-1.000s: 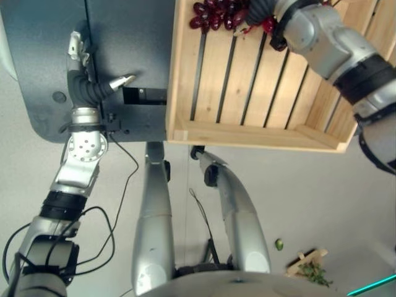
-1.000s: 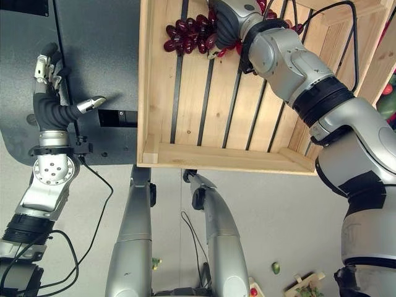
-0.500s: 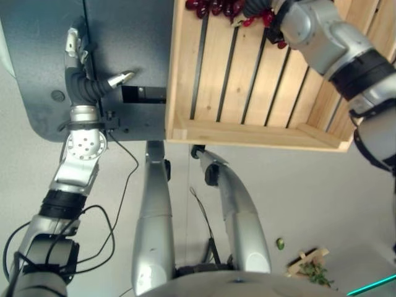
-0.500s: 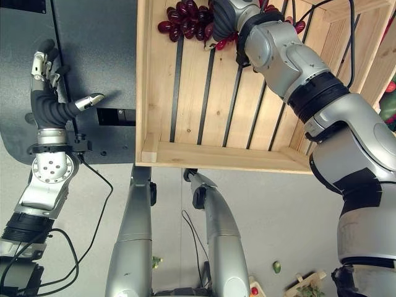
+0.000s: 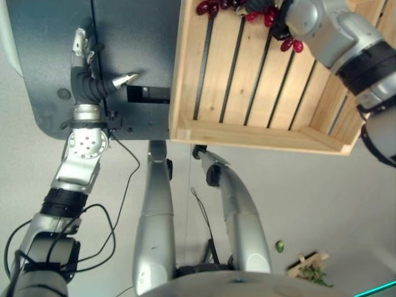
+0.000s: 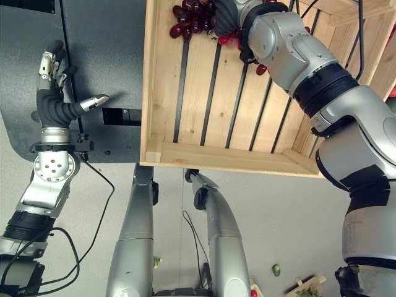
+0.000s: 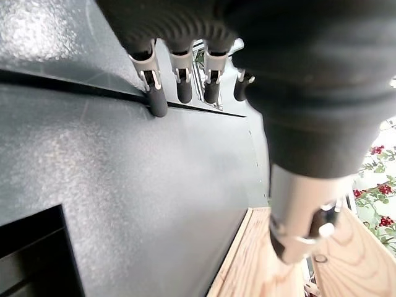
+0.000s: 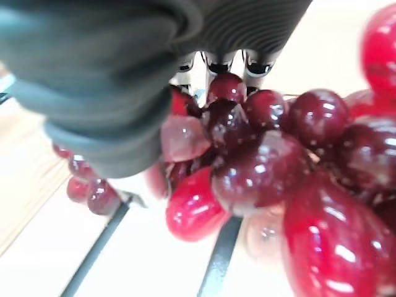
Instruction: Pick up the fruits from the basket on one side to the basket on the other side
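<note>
Nearest the robot, the left hand point(image 6: 57, 93) rests over the dark worktop point(image 6: 105, 55), well apart from the fruit. Its fingers point(image 7: 154, 93) are straight and relaxed, tips close to the dark surface, the thumb stuck out sideways toward the crate; it holds nothing.

Just beside the worktop lies the slatted wooden crate point(image 6: 210, 154), its near wall toward the robot and its floor bare along most of its boards.

At the crate's far end the right hand point(image 6: 226, 15) is down on a bunch of dark red grapes point(image 6: 189, 18). The right wrist view shows the fingers point(image 8: 219, 65) curled down into the bunch point(image 8: 260, 161), grapes pressed up against the palm cover, so the hand is closing on the fruit. In that close view the grapes lie on the pale boards. From the head views, part of the bunch spreads out to the left of the hand and a few grapes point(image 5: 291, 44) lie beneath the wrist.
</note>
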Controlling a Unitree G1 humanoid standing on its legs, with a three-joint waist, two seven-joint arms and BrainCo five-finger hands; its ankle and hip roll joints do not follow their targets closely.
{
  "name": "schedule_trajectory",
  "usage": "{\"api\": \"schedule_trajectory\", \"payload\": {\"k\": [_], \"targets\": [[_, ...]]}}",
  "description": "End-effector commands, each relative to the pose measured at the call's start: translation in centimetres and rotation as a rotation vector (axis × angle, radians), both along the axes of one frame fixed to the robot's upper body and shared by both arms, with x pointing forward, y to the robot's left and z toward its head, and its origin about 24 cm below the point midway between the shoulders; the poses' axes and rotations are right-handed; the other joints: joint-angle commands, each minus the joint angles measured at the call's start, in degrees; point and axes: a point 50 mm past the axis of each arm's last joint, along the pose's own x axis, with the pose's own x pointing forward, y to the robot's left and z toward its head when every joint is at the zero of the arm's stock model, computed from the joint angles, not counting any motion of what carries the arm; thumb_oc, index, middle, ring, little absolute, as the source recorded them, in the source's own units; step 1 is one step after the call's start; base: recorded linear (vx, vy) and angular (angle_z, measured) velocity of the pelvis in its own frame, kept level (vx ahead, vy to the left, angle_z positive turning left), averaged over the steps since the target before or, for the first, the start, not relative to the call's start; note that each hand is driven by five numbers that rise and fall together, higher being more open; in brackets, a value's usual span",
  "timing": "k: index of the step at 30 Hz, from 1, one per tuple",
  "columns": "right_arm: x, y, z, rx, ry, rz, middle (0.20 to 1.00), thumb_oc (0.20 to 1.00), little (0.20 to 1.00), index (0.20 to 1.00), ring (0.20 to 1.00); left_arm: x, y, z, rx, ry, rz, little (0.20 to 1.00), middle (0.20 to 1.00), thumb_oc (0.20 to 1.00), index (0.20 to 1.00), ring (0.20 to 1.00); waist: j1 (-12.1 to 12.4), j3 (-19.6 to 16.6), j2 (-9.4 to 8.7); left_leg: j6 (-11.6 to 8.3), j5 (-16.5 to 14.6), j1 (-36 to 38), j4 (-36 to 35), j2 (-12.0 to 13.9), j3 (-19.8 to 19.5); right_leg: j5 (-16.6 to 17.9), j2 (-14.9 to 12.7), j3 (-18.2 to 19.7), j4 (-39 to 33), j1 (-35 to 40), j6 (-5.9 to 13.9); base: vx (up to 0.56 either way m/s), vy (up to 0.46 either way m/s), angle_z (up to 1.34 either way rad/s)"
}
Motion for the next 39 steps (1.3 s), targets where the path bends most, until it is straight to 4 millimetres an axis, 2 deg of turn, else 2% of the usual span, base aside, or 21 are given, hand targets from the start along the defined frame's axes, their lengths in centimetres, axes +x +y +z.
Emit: {"api": "schedule_trajectory", "payload": {"k": [1,15,18,19,23,29,31,32,33,35,36,39], "targets": [[1.1,1.4,-4.6,-0.11,0.174,0.018,0.2,0.2,0.2,0.2,0.2,-0.5,0.0,0.9,-0.007,-0.05,-0.014,1.0,1.0,1.0,1.0,1.0,-0.8,1.5,-1.94,-0.99,-11.0,4.4,6.6,0.3,2.0,8.6,-3.3,2.7,-9.2,4.0,8.7,0.0,0.0,0.0],[1.0,1.9,-4.4,-0.056,0.164,0.05,0.2,0.2,0.2,0.2,0.2,-0.5,0.2,1.0,-0.02,-0.049,-0.008,1.0,1.0,1.0,1.0,1.0,-0.6,1.5,-2.45,-1.04,-10.7,5.0,6.0,0.4,1.7,8.7,-3.2,2.2,-9.7,4.9,8.82,0.0,0.0,0.0],[-0.3,3.0,-3.9,0.065,0.204,0.203,0.2,0.2,0.2,0.2,0.2,-0.6,0.0,1.1,-0.021,-0.058,-0.022,1.0,1.0,1.0,1.0,1.0,-0.6,1.5,-2.47,-1.15,-10.7,5.2,6.3,0.4,1.8,8.7,-3.3,2.2,-9.3,5.1,8.75,0.0,0.0,0.0],[-0.3,3.0,-3.9,0.066,0.205,0.202,0.2,0.2,0.2,0.2,0.2,-0.6,0.0,1.1,-0.021,-0.058,-0.023,1.0,1.0,1.0,1.0,1.0,-0.6,1.5,-2.46,-1.15,-10.7,5.2,6.3,0.4,1.7,8.6,-3.3,2.2,-9.3,5.1,8.75,0.0,0.0,0.0],[-2.3,3.3,-3.2,0.164,0.258,0.378,0.2,0.2,0.2,0.2,0.2,-0.9,0.2,1.2,-0.009,-0.063,-0.028,1.0,1.0,1.0,1.0,1.0,-0.6,1.5,-2.52,-1.28,-10.9,6.0,6.7,0.4,1.9,8.5,-3.6,2.1,-8.9,5.9,8.64,0.0,0.0,0.01],[-3.9,2.2,-3.6,0.372,0.376,0.56,0.2,0.2,0.2,0.2,0.2,-1.1,0.0,1.5,0.023,-0.069,-0.059,1.0,1.0,1.0,1.0,1.0,-0.2,1.5,-1.96,-1.35,-11.1,8.2,6.9,0.3,2.5,8.5,-3.9,2.0,-8.7,8.2,8.74,0.0,-0.001,0.02],[-4.6,0.9,-4.7,0.535,0.471,0.658,0.2,0.2,0.2,0.2,0.2,-1.4,0.1,1.3,0.026,-0.064,-0.066,1.0,1.0,1.0,1.0,1.0,0.1,1.5,-1.24,-1.33,-11.2,10.8,6.7,0.1,3.0,8.4,-4.0,2.0,-8.4,10.3,8.83,-0.02,-0.003,0.04],[-4.6,0.9,-4.7,0.535,0.471,0.658,0.2,0.2,0.2,0.2,0.2,-1.4,0.1,1.3,0.026,-0.064,-0.066,1.0,1.0,1.0,1.0,1.0,0.1,1.5,-1.24,-1.33,-11.2,10.8,6.7,0.1,3.0,8.4,-4.0,2.0,-8.4,10.3,8.83,0.0,0.0,0.0],[-4.7,-0.4,-6.0,0.628,0.499,0.672,0.2,0.2,0.2,0.2,0.2,-1.5,0.2,0.5,0.024,-0.031,-0.07,1.0,1.0,1.0,1.0,1.0,0.6,1.5,-0.77,-1.24,-11.6,13.3,6.6,0.0,3.4,8.3,-4.2,2.0,-8.2,12.6,8.89,-0.02,-0.012,0.04],[-4.9,-1.0,-6.4,0.675,0.509,0.691,0.2,0.2,0.2,0.2,0.2,-1.7,0.4,0.2,0.028,-0.02,-0.064,1.0,1.0,1.0,1.0,1.0,0.7,1.5,-0.51,-1.19,-11.7,14.4,6.7,-0.1,3.5,8.2,-4.4,1.9,-8.1,13.9,8.93,-0.02,-0.007,0.08],[-5.0,-2.2,-7.5,0.776,0.523,0.702,0.2,0.2,0.2,0.2,0.2,-2.0,0.7,-0.5,0.028,0.009,-0.06,1.0,1.0,1.0,1.0,1.0,1.0,1.5,0.21,-0.99,-12.4,17.4,6.9,-0.3,3.7,8.1,-4.6,1.9,-8.0,16.9,9.06,-0.01,0.003,0.05],[-5.1,-3.8,-9.6,0.876,0.555,0.689,0.2,0.2,0.2,0.2,0.2,-2.3,1.2,-1.5,0.039,0.053,-0.057,1.0,1.0,1.0,1.0,1.0,1.9,1.5,0.63,-0.72,-13.2,22.5,6.8,-0.3,4.1,8.0,-5.1,1.8,-8.7,22.0,9.23,0.02,-0.013,-0.02]]}}
